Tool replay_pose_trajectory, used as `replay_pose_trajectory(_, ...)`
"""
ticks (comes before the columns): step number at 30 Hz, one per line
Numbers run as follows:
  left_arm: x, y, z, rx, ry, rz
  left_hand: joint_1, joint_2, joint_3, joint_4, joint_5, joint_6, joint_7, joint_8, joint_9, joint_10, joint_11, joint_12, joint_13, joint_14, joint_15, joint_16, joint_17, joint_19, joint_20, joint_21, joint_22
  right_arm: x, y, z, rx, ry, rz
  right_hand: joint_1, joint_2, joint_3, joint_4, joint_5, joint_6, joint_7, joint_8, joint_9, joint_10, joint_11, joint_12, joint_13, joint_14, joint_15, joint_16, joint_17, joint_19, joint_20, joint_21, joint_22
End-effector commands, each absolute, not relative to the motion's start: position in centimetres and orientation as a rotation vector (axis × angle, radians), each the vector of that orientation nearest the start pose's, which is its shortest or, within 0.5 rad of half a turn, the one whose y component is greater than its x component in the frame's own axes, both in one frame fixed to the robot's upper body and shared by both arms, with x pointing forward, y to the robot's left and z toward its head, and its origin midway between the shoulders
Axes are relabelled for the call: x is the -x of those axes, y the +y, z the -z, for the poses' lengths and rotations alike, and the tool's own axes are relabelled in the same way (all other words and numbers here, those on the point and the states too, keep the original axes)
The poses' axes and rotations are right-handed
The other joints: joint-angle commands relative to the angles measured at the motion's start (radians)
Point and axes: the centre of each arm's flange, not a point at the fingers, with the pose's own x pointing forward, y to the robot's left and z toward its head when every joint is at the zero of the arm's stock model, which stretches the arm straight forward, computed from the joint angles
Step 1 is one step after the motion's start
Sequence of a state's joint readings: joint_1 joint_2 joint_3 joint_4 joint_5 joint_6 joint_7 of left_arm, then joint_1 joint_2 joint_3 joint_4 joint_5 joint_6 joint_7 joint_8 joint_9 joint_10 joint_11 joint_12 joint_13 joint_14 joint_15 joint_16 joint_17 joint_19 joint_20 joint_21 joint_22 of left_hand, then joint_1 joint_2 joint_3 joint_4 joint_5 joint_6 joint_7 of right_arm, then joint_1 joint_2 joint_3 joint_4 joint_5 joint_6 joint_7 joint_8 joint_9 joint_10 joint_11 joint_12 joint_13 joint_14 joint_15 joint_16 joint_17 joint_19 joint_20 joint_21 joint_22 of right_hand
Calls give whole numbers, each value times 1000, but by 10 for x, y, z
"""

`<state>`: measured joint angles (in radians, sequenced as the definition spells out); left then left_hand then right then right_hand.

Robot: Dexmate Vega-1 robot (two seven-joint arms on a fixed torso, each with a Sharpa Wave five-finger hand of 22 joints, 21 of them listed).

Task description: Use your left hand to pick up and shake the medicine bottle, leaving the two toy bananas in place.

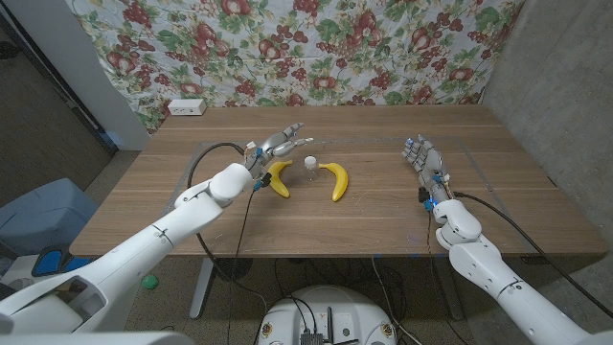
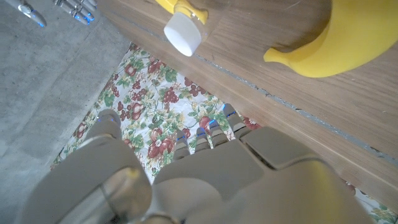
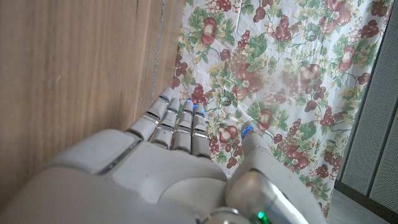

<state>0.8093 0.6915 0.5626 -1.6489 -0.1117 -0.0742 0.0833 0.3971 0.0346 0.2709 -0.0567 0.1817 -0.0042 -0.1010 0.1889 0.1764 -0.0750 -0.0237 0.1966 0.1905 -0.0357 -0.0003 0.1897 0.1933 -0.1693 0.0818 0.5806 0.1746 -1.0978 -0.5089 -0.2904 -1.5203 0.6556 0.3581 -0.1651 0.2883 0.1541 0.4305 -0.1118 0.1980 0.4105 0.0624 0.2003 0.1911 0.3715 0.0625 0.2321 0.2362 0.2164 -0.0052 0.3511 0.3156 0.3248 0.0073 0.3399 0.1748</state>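
Note:
The medicine bottle (image 1: 309, 164) is small with a white cap and stands between two yellow toy bananas, one to its left (image 1: 279, 178) and one to its right (image 1: 336, 180). My left hand (image 1: 278, 146) hovers just behind the left banana, a little left of the bottle, with its fingers spread and nothing in them. In the left wrist view the bottle's cap (image 2: 183, 34) and a banana (image 2: 329, 43) lie beyond my left hand (image 2: 205, 180). My right hand (image 1: 424, 161) stands at the table's right with its fingers straight, holding nothing, as the right wrist view (image 3: 186, 168) also shows.
A white power strip (image 1: 186, 108) sits at the table's back left corner. A black cable (image 1: 203, 159) loops over the table beside my left forearm. A floral cloth (image 1: 316, 48) hangs behind the table's far edge.

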Motion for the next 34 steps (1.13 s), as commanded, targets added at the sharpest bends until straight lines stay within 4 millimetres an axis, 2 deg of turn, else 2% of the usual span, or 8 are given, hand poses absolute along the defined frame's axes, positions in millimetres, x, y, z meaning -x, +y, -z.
replay_pose_trajectory(1,-608,214,-2,-477,-738,328,-20,16,3,14,11,19,4,8,0,7,-7,12,1,-4,-14,5,2,-29,-17,-7,2,-602,-290,82,-170,-602,-73,-12,-4,-3,0,0,-5,6,-1,2,5,9,-2,4,4,6,-4,1,12,-1,-3,1)
replay_pose_trajectory(7,-608,220,-1,-392,-771,357,-56,47,5,33,14,31,18,5,-2,19,-13,14,-2,-15,-26,4,1,-30,-29,-17,3,-602,-285,80,-168,-602,-79,-19,-10,-8,1,-2,-6,6,-1,2,5,14,-2,4,5,10,-5,1,15,2,-5,1)
replay_pose_trajectory(15,-607,232,2,-323,-790,379,-125,106,10,76,25,39,79,-2,-4,33,-13,12,-6,-22,-35,4,-4,-25,-61,-33,3,-601,-279,78,-153,-607,-76,-37,-23,-20,6,-8,-6,8,-1,2,-15,13,-10,3,7,12,-8,-1,19,7,-9,1)
replay_pose_trajectory(18,-608,237,4,-278,-806,396,-160,137,17,105,33,50,96,-2,-4,38,-6,10,-8,-15,-30,7,-5,-20,-83,-39,3,-599,-275,77,-142,-613,-76,-41,-26,-23,7,-10,-4,9,0,2,-20,11,-12,2,6,14,-9,-1,19,9,-10,1)
replay_pose_trajectory(19,-608,239,4,-269,-813,395,-179,152,26,125,40,65,100,1,-4,49,-11,12,-8,-7,-30,9,-6,-12,-100,-42,3,-598,-274,76,-141,-616,-73,-44,-28,-25,7,-10,-3,11,0,2,-22,11,-13,2,7,15,-10,-2,20,11,-11,1)
replay_pose_trajectory(24,-610,251,7,-219,-833,407,-212,173,59,173,59,83,113,1,-5,69,-4,14,-9,10,-24,12,-9,14,-136,-44,2,-591,-265,75,-124,-628,-53,-57,-37,-33,10,-13,-2,8,0,2,-24,7,-14,1,0,7,-16,-4,18,7,-16,1)
replay_pose_trajectory(27,-613,259,11,-192,-834,402,-224,182,106,208,81,89,127,-2,-5,75,3,10,-11,17,-19,10,-12,26,-159,-50,-1,-589,-257,75,-110,-625,-51,-64,-43,-38,10,-15,-2,6,0,2,-26,4,-15,0,-5,-5,-21,-7,17,3,-19,1)
replay_pose_trajectory(34,-626,274,19,-121,-791,403,-225,179,178,227,107,66,132,-13,-5,49,9,-5,-13,-1,-20,-1,-15,30,-170,-68,-4,-584,-245,69,-95,-607,-32,-65,-48,-39,4,-14,-1,1,0,2,-26,-2,-15,-1,-6,-12,-31,-16,19,-5,-24,1)
